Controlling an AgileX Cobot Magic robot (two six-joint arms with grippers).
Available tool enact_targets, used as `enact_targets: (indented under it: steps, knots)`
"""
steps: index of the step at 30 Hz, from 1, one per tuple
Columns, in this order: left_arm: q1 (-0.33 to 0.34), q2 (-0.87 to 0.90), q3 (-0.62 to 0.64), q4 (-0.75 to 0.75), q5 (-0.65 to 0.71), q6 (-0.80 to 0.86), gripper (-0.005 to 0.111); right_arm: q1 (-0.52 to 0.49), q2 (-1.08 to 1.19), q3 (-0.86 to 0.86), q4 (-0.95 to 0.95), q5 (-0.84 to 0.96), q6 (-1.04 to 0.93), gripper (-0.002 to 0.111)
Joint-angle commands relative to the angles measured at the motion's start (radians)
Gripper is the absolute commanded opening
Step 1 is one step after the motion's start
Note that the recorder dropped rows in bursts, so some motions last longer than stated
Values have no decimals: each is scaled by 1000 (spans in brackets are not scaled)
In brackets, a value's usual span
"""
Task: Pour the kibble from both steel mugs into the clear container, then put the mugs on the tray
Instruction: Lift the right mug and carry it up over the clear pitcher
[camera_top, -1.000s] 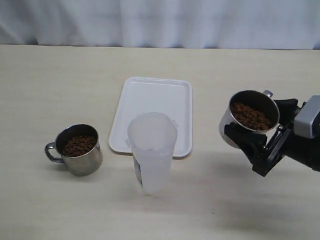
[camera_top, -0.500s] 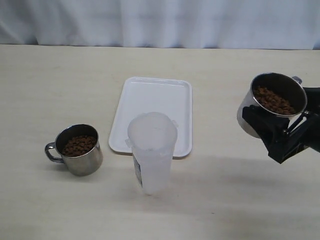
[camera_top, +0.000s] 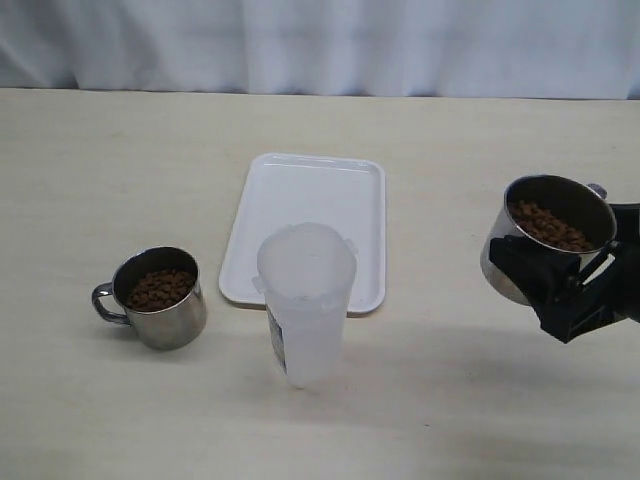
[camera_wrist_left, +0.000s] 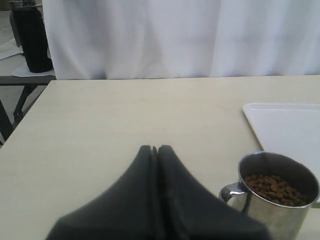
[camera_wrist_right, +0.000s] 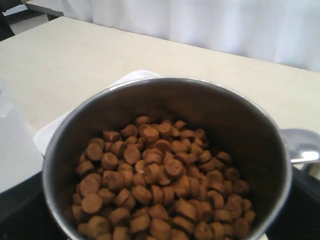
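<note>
Two steel mugs showed in the exterior view. The standing mug (camera_top: 160, 305) sat on the table (camera_top: 100, 150) at the left, its handle turned leftward and kibble (camera_top: 158, 289) inside. The held mug (camera_top: 540, 245) hung above the table at the right edge, clenched by the right gripper (camera_top: 560, 295) and tilted slightly, with pellets visible inside it. Between them the clear container (camera_top: 305, 310) stood upright, just in front of the near rim of the tray (camera_top: 310, 195), which lay flat on the table. From the left wrist view we saw the left gripper (camera_wrist_left: 155, 150) with its dark fingers pressed flat together, grasping nothing, above the tabletop. The standing mug (camera_wrist_left: 277, 200) stood near it but apart, handle turned toward the fingers, with a corner of the tray (camera_wrist_left: 285, 125) beyond. From the right wrist view the held mug (camera_wrist_right: 240, 130) filled most of the picture, its kibble (camera_wrist_right: 160, 185) heaped against the lower wall and its handle jutting out at one side. Dark gripper parts flanked the mug's base. Past the rim we made out a tray corner (camera_wrist_right: 52, 132) and a slice of the clear container (camera_wrist_right: 15, 145).
</note>
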Motion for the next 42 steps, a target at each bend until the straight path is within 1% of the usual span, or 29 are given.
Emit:
enact_targets:
  steps: [1, 6, 9, 11, 15, 18, 21, 28, 32, 35, 38, 42]
  knots:
    - [3, -2, 2, 1, -8, 3, 0, -3, -11, -1, -7, 1, 16, 5]
    - [3, -2, 2, 1, -5, 3, 0, 0, -15, -1, -34, -3, 18, 5]
    - [3, -2, 2, 1, -5, 3, 0, 38, -17, -3, -26, 15, 8, 5]
    - [3, -2, 2, 1, -5, 3, 0, 79, -17, -11, -21, 70, 8, 5]
    - [3, -2, 2, 1, -5, 3, 0, 163, -17, -12, 99, 178, -90, 5]
    - [3, -2, 2, 1, -5, 3, 0, 222, -17, -14, 217, 202, -193, 5]
    - [3, -2, 2, 1, -5, 3, 0, 270, -17, -30, 276, 232, -251, 5]
    - [3, -2, 2, 1, -5, 3, 0, 380, -17, -137, 286, 323, -291, 5]
    - [3, -2, 2, 1, -5, 3, 0, 453, -17, -226, 286, 458, -293, 5]
    - [3, -2, 2, 1, -5, 3, 0, 498, -17, -276, 286, 499, -304, 5]
    - [3, -2, 2, 1, -5, 3, 0, 534, -17, -312, 286, 509, -313, 5]
    - [3, -2, 2, 1, -5, 3, 0, 569, -14, -348, 286, 573, -358, 5]
